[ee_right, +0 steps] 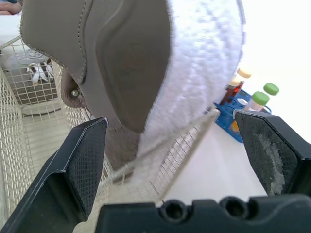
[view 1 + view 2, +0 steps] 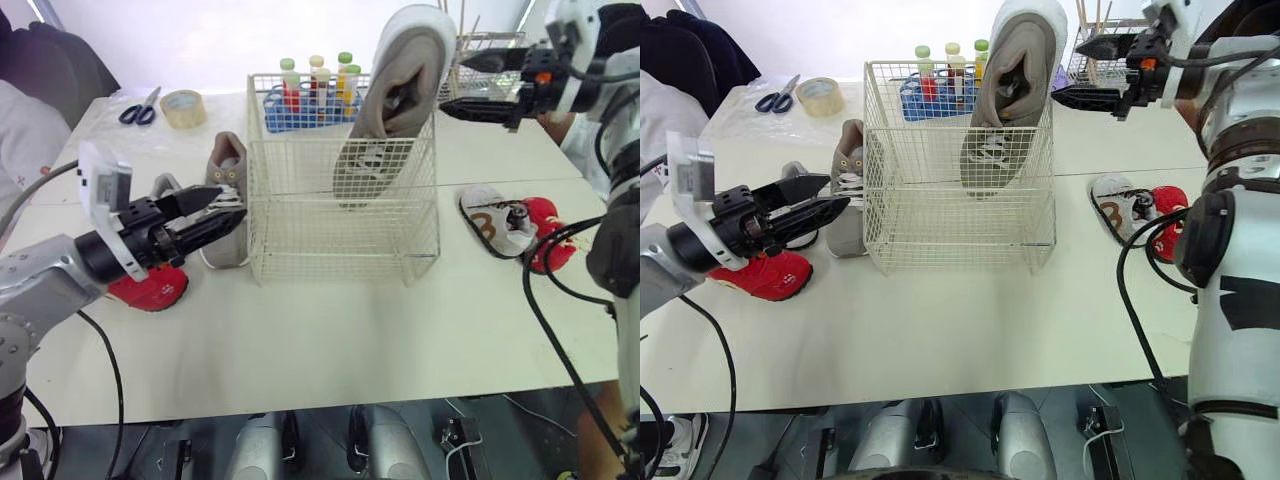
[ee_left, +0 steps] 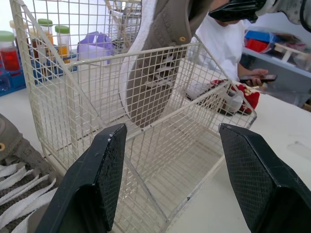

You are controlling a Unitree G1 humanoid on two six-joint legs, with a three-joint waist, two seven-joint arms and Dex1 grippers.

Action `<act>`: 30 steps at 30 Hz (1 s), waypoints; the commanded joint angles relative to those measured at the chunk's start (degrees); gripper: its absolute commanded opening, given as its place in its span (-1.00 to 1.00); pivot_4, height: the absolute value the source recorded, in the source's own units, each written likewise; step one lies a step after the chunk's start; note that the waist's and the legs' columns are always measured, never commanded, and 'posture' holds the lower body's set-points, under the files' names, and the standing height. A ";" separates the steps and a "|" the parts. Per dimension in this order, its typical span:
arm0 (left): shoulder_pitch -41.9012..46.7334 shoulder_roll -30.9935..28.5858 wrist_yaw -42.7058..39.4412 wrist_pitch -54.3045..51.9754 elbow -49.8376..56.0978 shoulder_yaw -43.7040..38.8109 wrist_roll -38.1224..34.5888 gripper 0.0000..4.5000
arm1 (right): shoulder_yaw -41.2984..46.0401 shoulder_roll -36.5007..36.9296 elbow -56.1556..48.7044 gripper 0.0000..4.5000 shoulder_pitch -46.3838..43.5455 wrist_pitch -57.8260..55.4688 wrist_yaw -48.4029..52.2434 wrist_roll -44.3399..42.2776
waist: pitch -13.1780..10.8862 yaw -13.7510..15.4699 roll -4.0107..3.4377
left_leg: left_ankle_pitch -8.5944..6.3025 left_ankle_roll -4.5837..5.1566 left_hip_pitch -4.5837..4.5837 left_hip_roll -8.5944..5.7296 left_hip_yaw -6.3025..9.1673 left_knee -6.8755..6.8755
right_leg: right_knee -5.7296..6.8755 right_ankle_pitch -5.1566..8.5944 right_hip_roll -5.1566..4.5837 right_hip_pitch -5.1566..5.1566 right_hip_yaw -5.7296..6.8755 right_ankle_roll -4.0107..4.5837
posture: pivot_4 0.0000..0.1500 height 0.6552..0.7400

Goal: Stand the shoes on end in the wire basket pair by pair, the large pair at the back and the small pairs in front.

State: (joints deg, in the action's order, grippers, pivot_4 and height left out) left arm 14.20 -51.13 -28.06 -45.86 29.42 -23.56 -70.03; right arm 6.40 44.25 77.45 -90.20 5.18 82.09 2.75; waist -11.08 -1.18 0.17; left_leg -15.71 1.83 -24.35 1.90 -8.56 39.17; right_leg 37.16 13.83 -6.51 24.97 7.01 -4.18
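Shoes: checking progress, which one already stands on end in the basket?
The big grey-brown shoe, toe down inside the wire basket; its mate, a red shoe and three more small shoes sit on the table outside.

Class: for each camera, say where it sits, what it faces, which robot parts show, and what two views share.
Head pair: on head, faces forward and down over wire basket; left gripper, right gripper show.
Left wrist: past its open fingers, into the basket.
Right wrist: past its open fingers, at the grey shoe.
Shared: that shoe, in all views.
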 commanded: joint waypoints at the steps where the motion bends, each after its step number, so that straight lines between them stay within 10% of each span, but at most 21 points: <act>1: 0.66 -0.99 -0.54 0.21 -0.07 -2.29 -0.03 0.39 | 3.74 2.92 -3.04 0.99 -1.28 -1.87 1.46 -4.10 | 0.00 -0.02 0.00 | 0.00 0.00 0.00 0.00 0.00 0.00 | 0.00 0.00 0.00 0.00 0.00 0.00 | 1.00 1.00; 11: 3.77 -5.68 3.43 -0.93 -10.46 -9.32 2.86 0.39 | 14.83 7.44 -9.39 0.99 -3.93 -12.70 -1.23 -17.38 | -0.05 0.00 -0.08 | 0.00 0.00 0.00 0.02 0.00 0.00 | 0.01 0.00 0.01 0.02 0.01 0.00 | 1.00 1.00; 21: 24.67 -9.22 -9.43 -9.21 -46.14 8.25 16.01 0.39 | 0.74 2.40 -74.86 0.99 24.42 -52.73 8.66 -40.78 | 0.12 0.61 0.07 | 0.00 0.00 0.17 0.03 -0.01 0.03 | 0.07 0.00 0.00 -0.16 0.10 -0.02 | 1.00 1.00; 30: 48.30 -0.28 -26.82 0.02 -76.55 26.49 39.36 0.39 | -6.86 6.61 -99.06 0.99 40.40 -57.44 4.23 -45.09 | 0.20 1.86 0.51 | 0.01 0.08 -0.13 -0.09 -0.04 0.13 | 0.01 0.00 -0.02 -0.01 0.28 -0.05 | 1.00 1.00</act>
State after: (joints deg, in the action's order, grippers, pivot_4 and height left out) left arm 59.50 -51.97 -51.91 -48.83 -43.73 1.68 -34.27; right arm -0.06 50.00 -17.42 -50.66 -52.75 87.27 -41.93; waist -10.88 0.68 0.68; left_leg -15.70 1.91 -24.47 1.82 -8.66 39.30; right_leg 37.15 13.84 -6.51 24.96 7.29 -4.23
